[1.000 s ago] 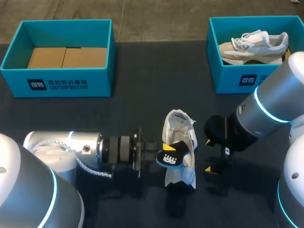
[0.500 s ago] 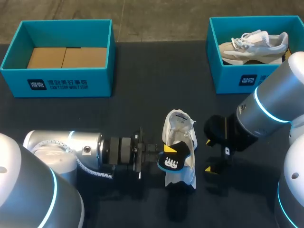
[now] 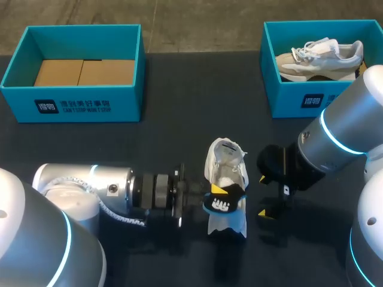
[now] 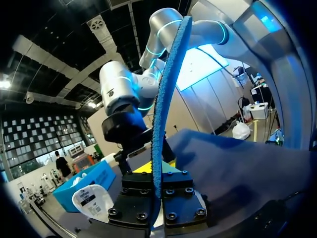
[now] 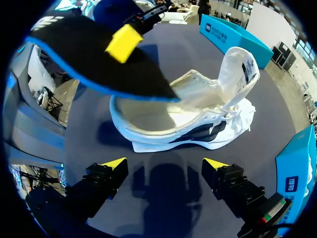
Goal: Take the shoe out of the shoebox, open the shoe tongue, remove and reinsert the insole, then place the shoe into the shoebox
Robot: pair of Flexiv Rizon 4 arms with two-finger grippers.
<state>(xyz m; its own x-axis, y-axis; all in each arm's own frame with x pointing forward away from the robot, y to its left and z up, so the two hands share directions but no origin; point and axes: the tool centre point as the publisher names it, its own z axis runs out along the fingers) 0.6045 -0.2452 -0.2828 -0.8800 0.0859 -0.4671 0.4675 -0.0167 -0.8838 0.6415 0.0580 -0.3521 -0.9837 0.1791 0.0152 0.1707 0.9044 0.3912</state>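
Insole (image 3: 224,205) was pinched edge-on in my left gripper (image 4: 157,198), tilted over the heel opening of the shoe (image 5: 198,119), I'd guess for reinsertion. Right gripper (image 5: 166,166) spread beside the shoe on the table (image 3: 197,107), probably ready to steady it.

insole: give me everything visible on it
The insole is thin and flexible-looking, black on top with white print, blue underneath and along its edge. It is bowed and pinched in the left gripper. It is held over the opening of the white shoe on the table, with no part of it inside.
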